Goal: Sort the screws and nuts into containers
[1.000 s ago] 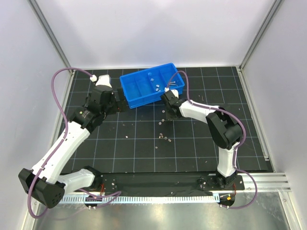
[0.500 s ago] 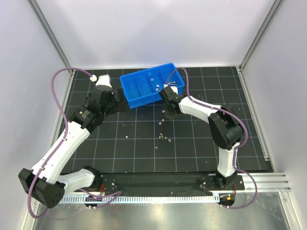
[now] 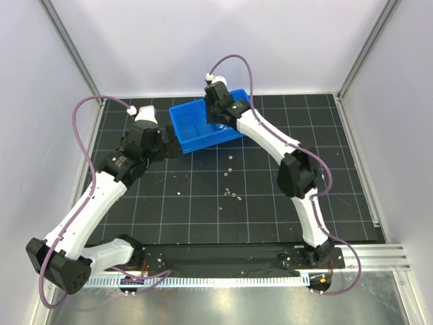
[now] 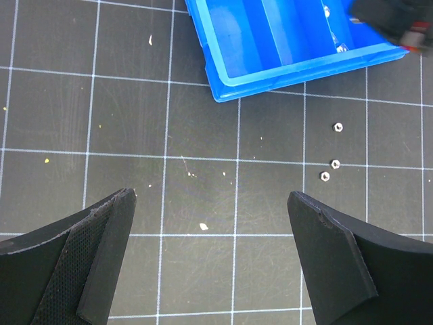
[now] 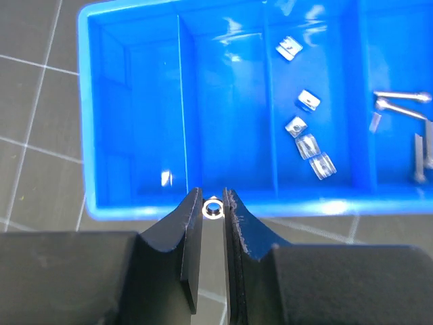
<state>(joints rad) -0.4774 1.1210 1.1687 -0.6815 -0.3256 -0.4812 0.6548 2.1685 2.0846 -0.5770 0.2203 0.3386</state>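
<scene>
Held nut (image 5: 213, 208): we log 1 small shiny silver ring, hole facing the wrist cam, sides pinched betw. the two fingers.
Position: in the wrist view it sits over the tray's near long wall, in line w/ the 2nd compartment from the left; height above the rim we cannot tell.
Right gripper (image 5: 212, 200): clamped on that nut, black fingers nearly together, reached out over the tray.
Tray (image 3: 193, 139): bright blue glossy plastic, rectangular, 4 side-by-side sections split by dividers; long axis skewed to the grid, left end nearer the arms, right end farther.
Nuts (image 5: 308, 143): approx. 5 squat blocky silver pcs in the 3rd section from the left, strewn at mixed angles.
Screws (image 5: 400, 99): thin silver shafts w/ small heads in the rightmost section; two lie across the wrist view, heads at opposite ends; others at the frame edge, partly cut off.
Loose nuts (image 4: 334, 163): 3 tiny pcs on the mat, near the tray's corner, apart from each other.
Left gripper (image 4: 213, 237): spread wide, nothing betw. the fingers, above bare mat beside the tray's left end.
Mat (image 3: 203, 217): black, matte, white grid lines, pale specks.
Room: we note plain pale walls (image 3: 223, 40), metal frame posts (image 3: 71, 47) at the corners.
</scene>
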